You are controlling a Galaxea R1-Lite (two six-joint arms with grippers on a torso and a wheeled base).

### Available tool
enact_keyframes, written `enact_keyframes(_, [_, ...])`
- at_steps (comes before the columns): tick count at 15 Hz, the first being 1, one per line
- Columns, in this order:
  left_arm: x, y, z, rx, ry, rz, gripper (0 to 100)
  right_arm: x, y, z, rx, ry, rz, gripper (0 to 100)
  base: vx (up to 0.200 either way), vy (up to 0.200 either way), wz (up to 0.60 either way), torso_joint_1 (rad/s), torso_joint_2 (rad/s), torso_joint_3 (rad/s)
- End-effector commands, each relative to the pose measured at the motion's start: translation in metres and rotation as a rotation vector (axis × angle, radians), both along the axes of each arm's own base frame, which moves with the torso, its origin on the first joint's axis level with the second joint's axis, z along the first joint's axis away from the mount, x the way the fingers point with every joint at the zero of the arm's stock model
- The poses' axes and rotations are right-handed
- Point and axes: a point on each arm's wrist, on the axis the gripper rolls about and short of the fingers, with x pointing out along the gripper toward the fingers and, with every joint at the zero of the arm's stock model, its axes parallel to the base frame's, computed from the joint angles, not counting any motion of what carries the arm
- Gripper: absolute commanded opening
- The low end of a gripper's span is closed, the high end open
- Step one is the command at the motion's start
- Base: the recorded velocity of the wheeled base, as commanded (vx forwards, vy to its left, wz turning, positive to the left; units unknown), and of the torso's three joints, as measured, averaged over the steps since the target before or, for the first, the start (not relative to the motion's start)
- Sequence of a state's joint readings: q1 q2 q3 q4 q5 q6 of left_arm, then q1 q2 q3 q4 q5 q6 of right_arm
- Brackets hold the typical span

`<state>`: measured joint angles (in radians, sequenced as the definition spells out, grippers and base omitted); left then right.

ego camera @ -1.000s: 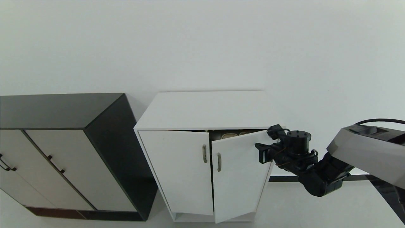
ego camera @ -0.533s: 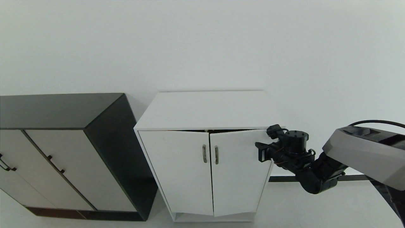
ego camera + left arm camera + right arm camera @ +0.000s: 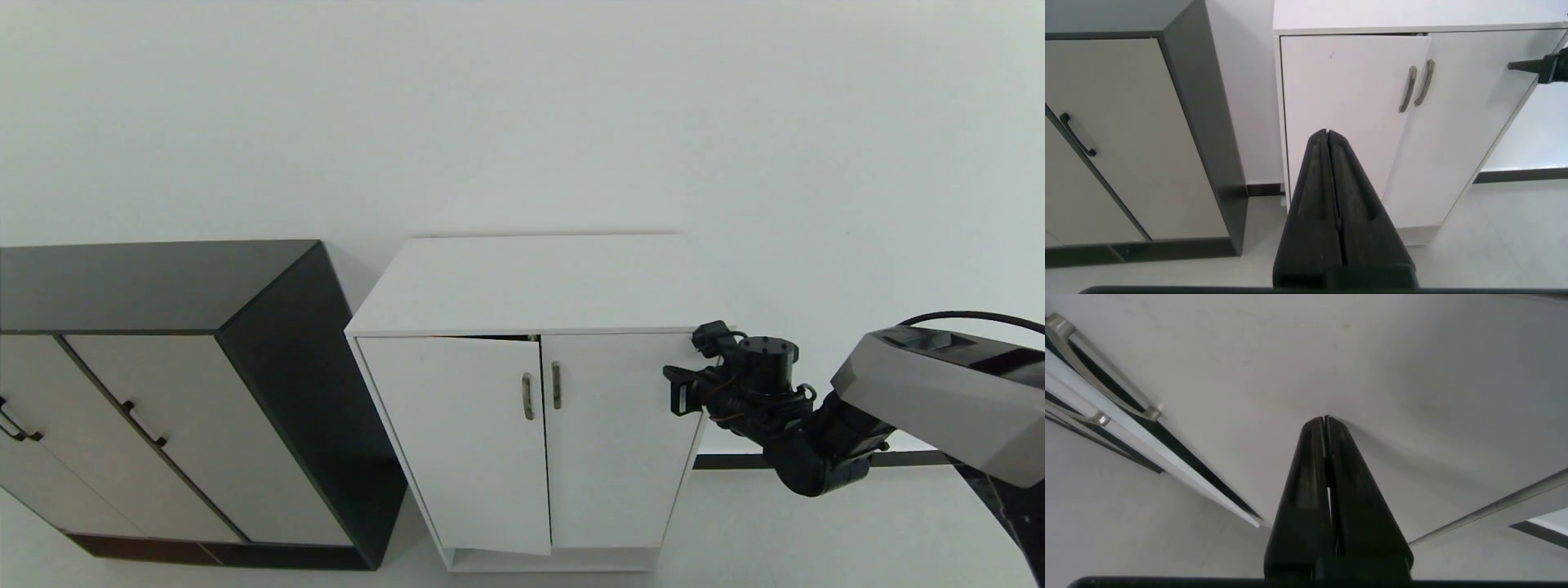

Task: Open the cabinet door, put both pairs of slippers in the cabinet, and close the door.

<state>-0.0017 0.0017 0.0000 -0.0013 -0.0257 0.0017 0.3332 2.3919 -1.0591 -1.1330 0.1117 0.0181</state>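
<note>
The white cabinet (image 3: 531, 286) is standing at 12 o'clock, its right door (image 3: 620, 441) sitting flush and its left door (image 3: 457, 441) hanging slightly ajar (dark gap along the top). The right gripper (image 3: 674, 392), pinched together and empty, is touching the right door's 3 o'clock edge. The left gripper (image 3: 1327, 135), likewise closed and empty, is hovering well back. I judge the closing nearly finished, with the left door needing a push.

Pale floor (image 3: 775, 531) carries white cabinet (image 3: 531, 286) & dark cabinet (image 3: 310, 392), prob. not touching.

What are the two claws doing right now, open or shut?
Left claw: shut, holding nothing.
Right claw: shut, holding nothing, tip at the cabinet's right door.
</note>
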Motion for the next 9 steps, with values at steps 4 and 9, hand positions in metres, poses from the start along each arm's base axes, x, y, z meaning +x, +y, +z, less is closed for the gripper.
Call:
enact_keyframes(4, [0.0,0.0,0.0,0.0,0.0,0.0,0,0.001,-0.003,-0.001,0.0,0.0,-0.006,0,0.0,0.0,0.0,0.0,0.0,0.0])
enact_keyframes(9, [0.0,0.0,0.0,0.001,0.0,0.001,0,-0.022,-0.007,0.023,0.045,-0.019,-0.013,0,0.0,0.0,0.0,0.0,0.0,0.0])
